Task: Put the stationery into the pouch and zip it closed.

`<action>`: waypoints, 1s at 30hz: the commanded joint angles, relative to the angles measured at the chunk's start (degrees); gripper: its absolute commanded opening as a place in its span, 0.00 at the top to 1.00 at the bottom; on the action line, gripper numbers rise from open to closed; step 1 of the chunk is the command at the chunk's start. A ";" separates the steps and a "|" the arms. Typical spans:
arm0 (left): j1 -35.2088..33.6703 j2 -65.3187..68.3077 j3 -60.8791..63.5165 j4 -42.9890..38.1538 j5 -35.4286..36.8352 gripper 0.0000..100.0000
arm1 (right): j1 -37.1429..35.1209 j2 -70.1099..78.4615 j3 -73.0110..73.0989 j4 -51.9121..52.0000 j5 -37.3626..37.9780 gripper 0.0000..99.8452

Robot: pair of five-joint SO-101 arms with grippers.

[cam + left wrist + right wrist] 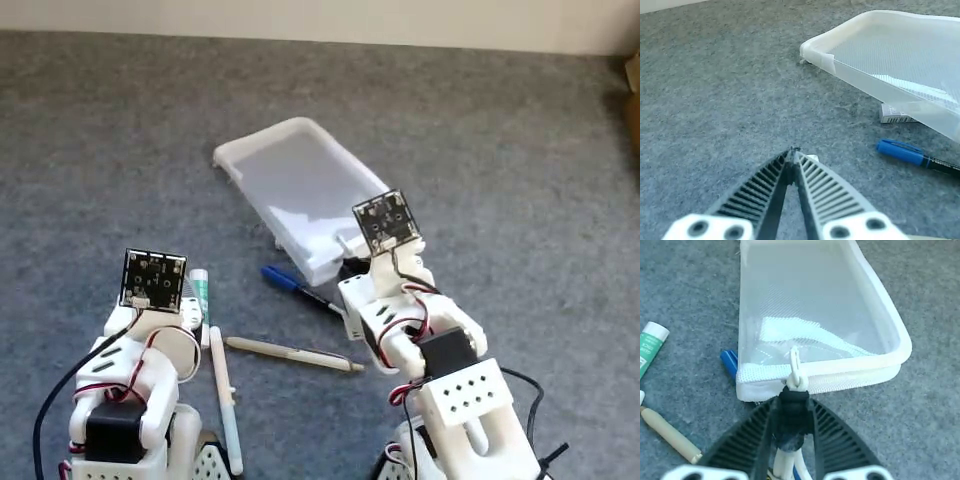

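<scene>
The translucent white mesh pouch [300,180] lies in the middle of the grey felt table [520,140] with its near end held up off the felt. It looks light, soft and floppy, so it would likely slide or buckle if pulled without being pinned. Its firmest holds are probably the stitched zip band along the near short end and the small white zip pull [796,371] standing up there. The stationery lies outside on the felt. A blue-capped pen [285,279] lies beside the pouch's near end, a slim beige pen [295,353] and a long white pen [225,395] are nearer the arms, and a green-and-white tube [200,290] sits beside the left arm. All are thin, stiff and apt to roll, best pinched across the barrel. The right gripper [791,402] holds up the pouch's near end, its jaws narrowed around a dark piece [792,396] at the foot of the zip pull. The left arm sits folded back, and the left gripper [793,151] hangs over bare felt with its jaws closed on nothing.
</scene>
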 commanded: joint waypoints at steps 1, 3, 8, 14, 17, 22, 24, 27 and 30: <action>-0.48 0.40 -0.40 -1.14 -0.44 0.99 | 0.84 -1.98 -0.66 0.22 0.79 1.00; -0.48 0.40 -0.40 -1.14 -0.44 0.99 | 0.75 -1.98 -0.66 0.22 0.79 1.00; -0.13 0.40 -0.66 -1.14 -0.35 0.99 | -1.98 -1.98 -0.75 0.22 0.79 1.00; -0.13 0.40 -1.54 -1.05 0.70 0.90 | -6.99 -1.98 -1.01 0.22 0.62 1.00; -0.13 0.40 -1.71 -1.05 7.30 0.77 | -9.36 -1.98 -1.89 0.22 0.53 1.00; -0.04 0.40 -1.80 -1.05 10.29 0.69 | -14.99 -6.46 -3.65 0.22 0.44 1.00; 1.10 0.40 -2.59 -0.62 10.29 0.69 | -17.01 -9.45 -3.74 -0.04 0.44 1.00; 5.49 0.40 -5.76 3.60 10.20 0.69 | -19.65 -13.14 -3.74 -0.04 0.35 1.00; 7.34 0.40 -8.57 5.01 10.11 0.69 | -20.53 -15.25 -3.74 0.04 0.35 1.00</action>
